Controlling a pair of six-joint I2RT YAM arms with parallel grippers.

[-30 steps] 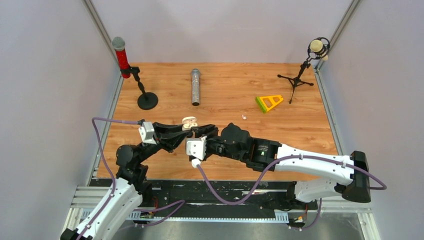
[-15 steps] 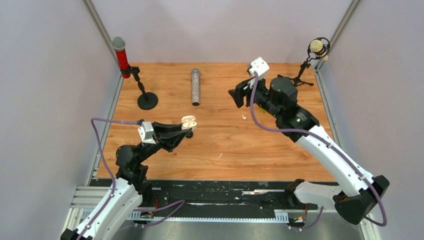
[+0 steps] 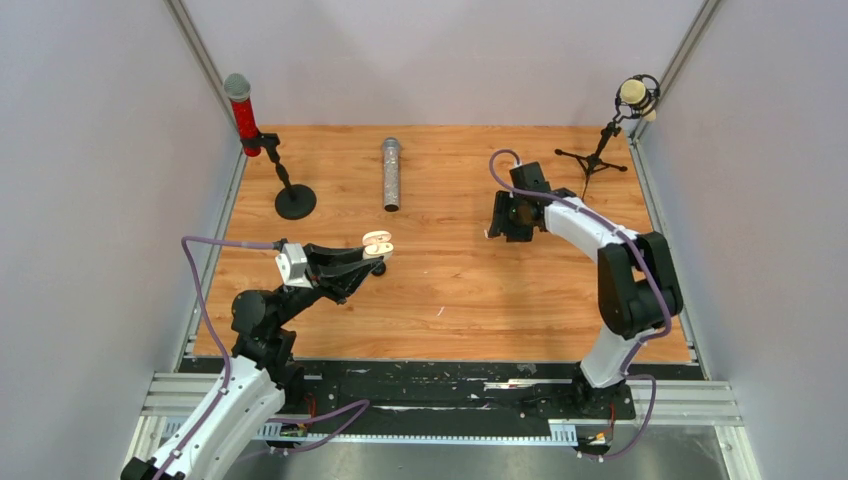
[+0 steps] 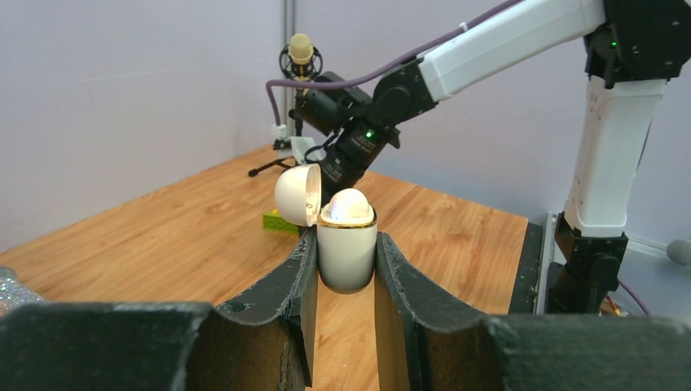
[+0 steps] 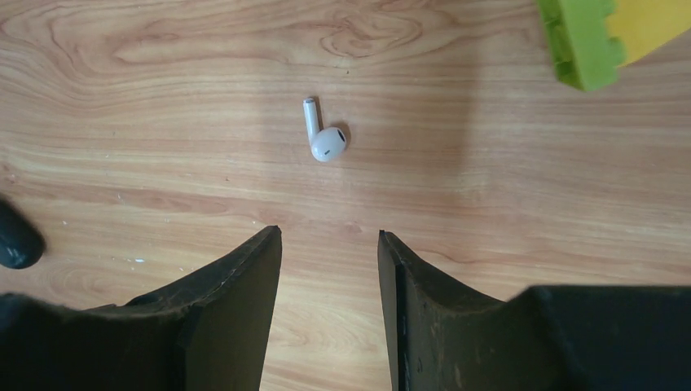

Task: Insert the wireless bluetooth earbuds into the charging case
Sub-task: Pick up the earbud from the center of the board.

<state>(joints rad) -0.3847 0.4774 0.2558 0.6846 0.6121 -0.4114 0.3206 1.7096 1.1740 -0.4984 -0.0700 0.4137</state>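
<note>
Over the wooden table (image 3: 450, 290) the right gripper (image 5: 330, 244) hangs, jaws spread around nothing. The left gripper (image 4: 345, 242) pinches the upright charging case (image 4: 346, 262), lid open. One white earbud (image 5: 324, 138) lies on the wood just ahead of the right gripper.

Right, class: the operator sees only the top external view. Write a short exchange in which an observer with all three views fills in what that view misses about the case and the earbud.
Operator: How is the case held?
Observer: In the left wrist view, the charging case stands upright, pinched in the left claw, with its lid swung open.
Operator: What is under the right arm?
Observer: In the right wrist view, one white earbud lies on the table just ahead of the open right claw, untouched.
</note>
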